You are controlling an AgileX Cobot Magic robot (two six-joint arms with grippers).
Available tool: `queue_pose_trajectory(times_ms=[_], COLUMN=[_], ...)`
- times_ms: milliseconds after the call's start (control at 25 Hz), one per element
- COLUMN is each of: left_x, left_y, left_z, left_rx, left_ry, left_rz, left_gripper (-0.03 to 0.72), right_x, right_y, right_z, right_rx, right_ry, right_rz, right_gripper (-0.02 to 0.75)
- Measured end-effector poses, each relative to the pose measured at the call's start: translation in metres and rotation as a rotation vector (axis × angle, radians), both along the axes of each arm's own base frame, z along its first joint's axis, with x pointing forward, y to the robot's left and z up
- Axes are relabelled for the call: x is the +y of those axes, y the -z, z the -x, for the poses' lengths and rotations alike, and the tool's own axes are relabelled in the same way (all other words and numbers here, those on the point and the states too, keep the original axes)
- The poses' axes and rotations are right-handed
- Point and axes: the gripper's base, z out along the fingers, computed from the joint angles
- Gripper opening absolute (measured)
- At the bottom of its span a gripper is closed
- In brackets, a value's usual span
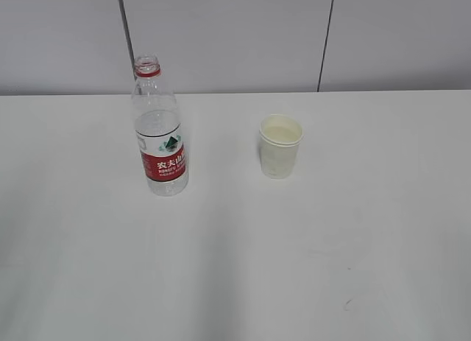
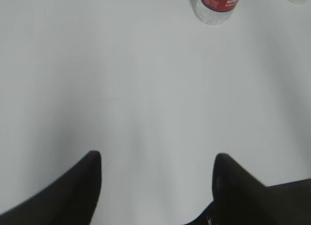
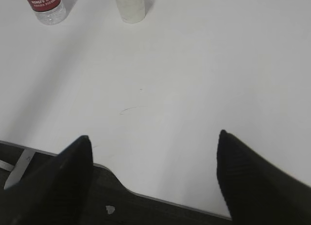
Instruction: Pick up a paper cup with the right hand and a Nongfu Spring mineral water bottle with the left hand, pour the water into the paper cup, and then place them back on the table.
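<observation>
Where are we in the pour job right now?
Either at the very start or fully finished; one moment cannot tell. The Nongfu Spring mineral water bottle stands uncapped on the table, left of the upright paper cup. Whether the cup holds water is unclear. Left tool and right tool are open, empty, far back. Nothing is in hand.

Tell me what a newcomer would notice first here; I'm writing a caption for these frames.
The bottle with its red label stands upright and capless left of centre on the white table, the only strong colour in sight. To its right, apart from it, stands the cup. In the wrist views, the left gripper and right gripper both sit open and empty, well short of both objects.
</observation>
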Motion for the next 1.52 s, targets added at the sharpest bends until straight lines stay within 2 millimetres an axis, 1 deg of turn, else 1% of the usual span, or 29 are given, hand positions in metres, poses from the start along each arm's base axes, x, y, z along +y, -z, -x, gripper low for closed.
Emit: queue_pose_trajectory(times_ms=[200,360,680,1040,1120,1520], left_x=[0.000,0.001,0.002,0.006,0.007,0.007], left_y=[-0.001,-0.005,-0.013,-0.015,-0.015,-0.014], left_z=[0.003,0.012,0.040,0.074,0.080,0.080], left_rx=[-0.018,-0.074,-0.248,-0.450,-0.481,-0.478], left_ry=[0.000,0.000,0.000,-0.008,-0.010,-0.011], left_rz=[0.002,0.006,0.016,0.010,0.008,0.004], left_gripper=[0.447,0.447,0.447,0.447,0.447,0.447], right_x=[0.000,0.000,0.000,0.000,0.000,0.000], right_y=[0.000,0.000,0.001,0.001,0.001,0.001], right_z=[0.001,0.001,0.001,0.001,0.001,0.002], right_rx=[-0.004,-0.004,-0.003,-0.003,-0.003,-0.001], right_ry=[0.000,0.000,0.000,0.000,0.000,0.000], right_rz=[0.002,0.002,0.002,0.002,0.002,0.002], right_gripper=[0.589,0.588,0.588,0.588,0.588,0.588])
